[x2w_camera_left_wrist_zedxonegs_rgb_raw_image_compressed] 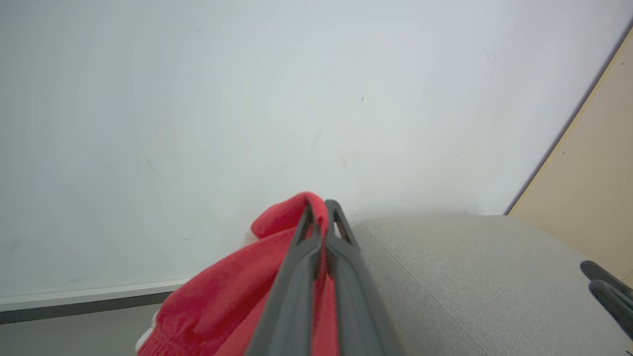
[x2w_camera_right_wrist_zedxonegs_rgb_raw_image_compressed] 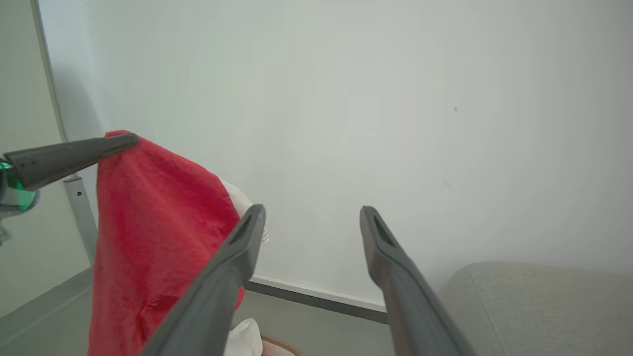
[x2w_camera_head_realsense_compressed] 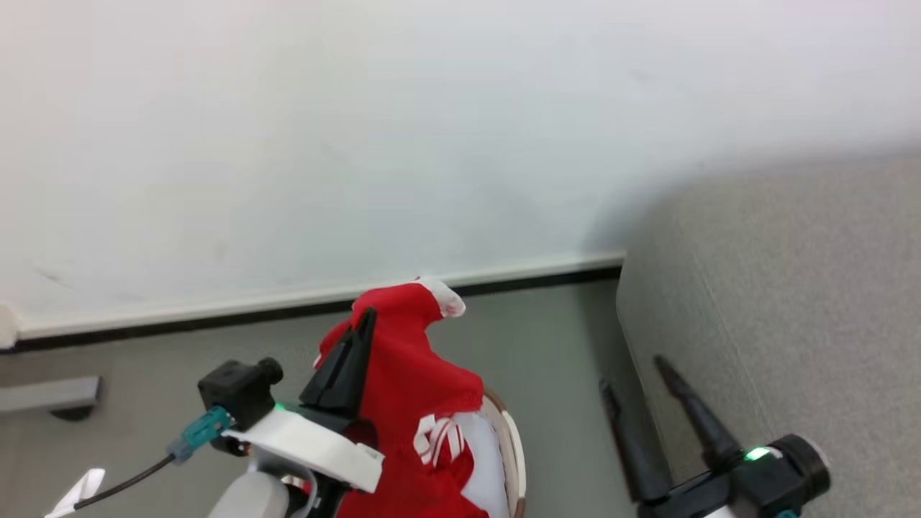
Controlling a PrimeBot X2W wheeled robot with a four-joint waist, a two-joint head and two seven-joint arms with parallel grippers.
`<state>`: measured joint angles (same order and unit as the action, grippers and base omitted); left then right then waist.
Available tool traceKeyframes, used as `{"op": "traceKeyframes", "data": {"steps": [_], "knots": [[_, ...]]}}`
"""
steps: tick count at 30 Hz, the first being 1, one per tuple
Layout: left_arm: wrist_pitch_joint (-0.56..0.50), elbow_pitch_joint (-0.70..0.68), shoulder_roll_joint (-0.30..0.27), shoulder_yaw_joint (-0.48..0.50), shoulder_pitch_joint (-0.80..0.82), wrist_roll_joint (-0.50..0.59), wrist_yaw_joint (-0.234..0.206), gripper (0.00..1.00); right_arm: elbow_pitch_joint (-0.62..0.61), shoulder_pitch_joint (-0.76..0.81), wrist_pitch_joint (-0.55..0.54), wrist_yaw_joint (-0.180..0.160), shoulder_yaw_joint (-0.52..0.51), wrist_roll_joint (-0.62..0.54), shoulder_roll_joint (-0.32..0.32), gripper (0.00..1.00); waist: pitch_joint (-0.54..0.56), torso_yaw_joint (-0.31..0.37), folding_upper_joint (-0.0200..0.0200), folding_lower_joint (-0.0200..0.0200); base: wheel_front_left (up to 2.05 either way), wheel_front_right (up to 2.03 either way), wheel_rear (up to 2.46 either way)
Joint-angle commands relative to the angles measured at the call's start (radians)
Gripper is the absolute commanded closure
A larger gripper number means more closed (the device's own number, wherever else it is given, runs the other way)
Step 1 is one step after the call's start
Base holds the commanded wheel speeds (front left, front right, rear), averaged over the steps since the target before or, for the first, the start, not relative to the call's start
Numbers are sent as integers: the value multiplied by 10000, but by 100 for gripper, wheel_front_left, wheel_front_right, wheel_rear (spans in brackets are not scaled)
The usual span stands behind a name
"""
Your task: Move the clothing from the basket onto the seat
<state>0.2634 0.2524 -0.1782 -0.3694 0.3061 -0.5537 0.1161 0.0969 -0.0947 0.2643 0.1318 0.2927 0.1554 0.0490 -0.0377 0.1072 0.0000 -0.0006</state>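
Against a white wall [x2w_camera_head_realsense_compressed: 288,144] and grey floor [x2w_camera_head_realsense_compressed: 561,338], my left gripper [x2w_camera_head_realsense_compressed: 368,316] is clamped on the red clothing [x2w_camera_head_realsense_compressed: 410,360], which hangs above the basket [x2w_camera_head_realsense_compressed: 514,446]; my right gripper [x2w_camera_head_realsense_compressed: 633,374] gapes wide, empty, beside the seat [x2w_camera_head_realsense_compressed: 777,324].

Both arms end in jaws of long, dark grey, tapering fingers [x2w_camera_right_wrist_zedxonegs_rgb_raw_image_compressed: 400,277]. The left wrist carries a white bracket [x2w_camera_head_realsense_compressed: 309,442], a black camera block [x2w_camera_head_realsense_compressed: 234,392] and a teal-plugged black cable [x2w_camera_head_realsense_compressed: 126,485]; the right black wrist [x2w_camera_head_realsense_compressed: 799,460] shows a green light [x2w_camera_head_realsense_compressed: 755,453].
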Motion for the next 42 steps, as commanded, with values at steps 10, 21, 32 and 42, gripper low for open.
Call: {"op": "traceKeyframes", "data": {"steps": [10, 21, 32, 42], "knots": [[-983, -2006, 249, -534, -122, 446, -743, 100, 177, -714, 4, -23, 2505, -755, 41, 0, 800, -342, 0, 6, 0, 0, 0], [-2048, -3332, 500, -1774, -672, 723, -926, 100, 1659, -1867, 0, -23, 2862, -1681, 33, 0, 841, -622, 0, 6, 0, 0, 0], [-2036, -3418, 376, -1937, -940, 821, -1090, 53, 2341, -2015, 0, -23, 2759, -325, 31, 100, 853, -590, 0, 6, 0, 0, 0], [-1592, -2727, 148, -1883, -1172, 981, -1243, 0, 1620, -1904, 5, -23, 1048, -399, 300, 100, 500, 648, 0, 6, 0, 0, 0]]}}
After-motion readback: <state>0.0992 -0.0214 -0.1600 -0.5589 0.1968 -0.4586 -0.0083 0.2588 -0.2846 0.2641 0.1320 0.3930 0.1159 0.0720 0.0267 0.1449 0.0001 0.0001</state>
